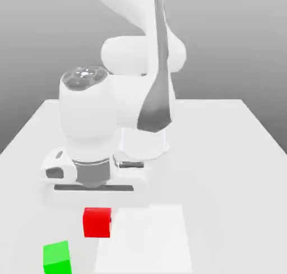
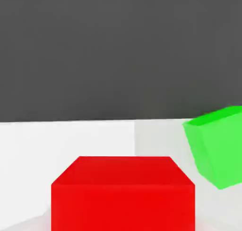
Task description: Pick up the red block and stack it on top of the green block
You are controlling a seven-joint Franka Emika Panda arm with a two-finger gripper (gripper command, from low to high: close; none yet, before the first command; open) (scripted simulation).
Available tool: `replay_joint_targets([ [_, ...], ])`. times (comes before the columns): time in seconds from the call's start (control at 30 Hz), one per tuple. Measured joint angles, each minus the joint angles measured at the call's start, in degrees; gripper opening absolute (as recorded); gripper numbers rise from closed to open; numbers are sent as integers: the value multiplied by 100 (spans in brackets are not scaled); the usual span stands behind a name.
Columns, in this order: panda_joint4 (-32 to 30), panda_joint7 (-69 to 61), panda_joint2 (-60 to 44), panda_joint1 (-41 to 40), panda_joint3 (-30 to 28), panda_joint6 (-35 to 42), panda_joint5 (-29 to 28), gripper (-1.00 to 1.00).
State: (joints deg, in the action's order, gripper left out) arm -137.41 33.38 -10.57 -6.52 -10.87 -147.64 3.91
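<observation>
The red block (image 1: 97,222) sits directly under the gripper (image 1: 94,201), level and squared to it; whether it rests on the table (image 1: 224,183) or hangs just above it, I cannot tell. Nor can I tell whether the gripper is spread or pinching the block. The step in hand looks like securing the red block and lifting it. A good grip would be centred on two opposite faces, low enough to hold firmly but clear of the table, followed by a straight rise before any sideways travel.

The green block (image 1: 57,257) stands apart from the red block, toward the exterior view's left and closer to that camera. It is turned relative to the red block, so a matching twist of the wrist should help them seat flush. It is also the main obstacle: carried too low, the red block could knock it away. A pale square patch (image 1: 147,242) lies beside the red block, toward the exterior view's right.
</observation>
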Motion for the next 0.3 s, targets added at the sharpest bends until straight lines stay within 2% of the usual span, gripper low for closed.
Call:
replay_joint_targets([
  [0.13,246,-176,-680,-233,36,-424,288,-100],
  [0.17,263,-228,-867,-276,84,-590,362,100],
  [0.3,263,-228,-867,-276,84,-590,362,100],
])
